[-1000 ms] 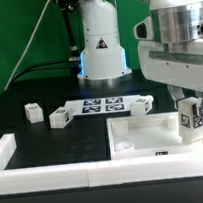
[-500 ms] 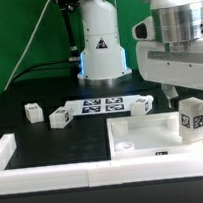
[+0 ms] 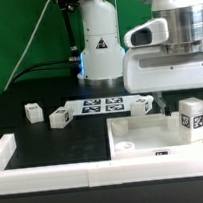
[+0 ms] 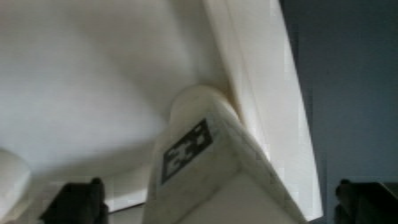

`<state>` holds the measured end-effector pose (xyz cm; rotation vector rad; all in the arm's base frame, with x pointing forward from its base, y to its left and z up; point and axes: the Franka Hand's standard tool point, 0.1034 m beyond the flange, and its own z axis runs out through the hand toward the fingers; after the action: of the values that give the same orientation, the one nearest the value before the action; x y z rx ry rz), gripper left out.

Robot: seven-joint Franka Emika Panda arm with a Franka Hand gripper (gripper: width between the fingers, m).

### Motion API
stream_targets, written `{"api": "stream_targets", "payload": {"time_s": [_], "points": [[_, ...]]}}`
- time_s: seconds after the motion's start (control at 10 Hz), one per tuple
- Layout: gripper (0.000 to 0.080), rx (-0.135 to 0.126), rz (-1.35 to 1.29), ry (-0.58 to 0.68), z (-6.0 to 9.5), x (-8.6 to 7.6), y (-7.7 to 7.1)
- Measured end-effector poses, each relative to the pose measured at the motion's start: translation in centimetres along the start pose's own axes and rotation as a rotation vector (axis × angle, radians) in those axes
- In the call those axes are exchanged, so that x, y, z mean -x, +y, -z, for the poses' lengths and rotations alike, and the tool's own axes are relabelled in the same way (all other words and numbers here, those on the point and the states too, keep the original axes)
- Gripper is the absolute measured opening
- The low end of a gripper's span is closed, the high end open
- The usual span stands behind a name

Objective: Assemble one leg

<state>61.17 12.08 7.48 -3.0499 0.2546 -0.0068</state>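
A white leg (image 3: 193, 118) with a marker tag stands upright in the corner of the large flat white square part (image 3: 143, 138) at the exterior view's right. My gripper (image 3: 189, 98) hangs just above it. In the wrist view the leg (image 4: 205, 160) rises between my two dark fingers (image 4: 75, 202), which stand wide apart and clear of it. The gripper (image 4: 219, 206) is open. Three more legs lie on the black table: one (image 3: 32, 112) and another (image 3: 60, 117) at the left, a third (image 3: 141, 106) near the middle.
The marker board (image 3: 103, 104) lies flat behind the square part. A white raised rail (image 3: 56, 175) runs along the table's front edge and turns up at the left (image 3: 3, 149). The robot base (image 3: 101, 49) stands at the back.
My gripper held the leg on the square part's corner; now the jaws have opened and the hand has turned. The leg stays upright where it was.
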Motion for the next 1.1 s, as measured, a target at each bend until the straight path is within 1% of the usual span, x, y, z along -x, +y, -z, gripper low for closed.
{"api": "stream_targets", "payload": {"time_s": [0.2,0.3,0.4,0.5,0.6,0.7,1.0,1.1], "points": [[0.0648,0.013,0.211,0.003,0.01,-0.01,-0.15],[0.0648,0.014,0.286,0.002,0.02,-0.04,-0.05],[0.0521,0.016,0.388,0.002,0.0,-0.07,0.09],[0.0521,0.016,0.396,0.002,0.0,-0.06,0.09],[0.0382,0.016,0.396,0.002,-0.01,-0.06,0.1],[0.0288,0.016,0.396,0.002,-0.01,-0.07,0.1],[0.0289,0.012,0.336,0.002,-0.02,-0.08,0.21],[0.0289,0.003,0.249,0.003,0.02,-0.25,0.65]]}}
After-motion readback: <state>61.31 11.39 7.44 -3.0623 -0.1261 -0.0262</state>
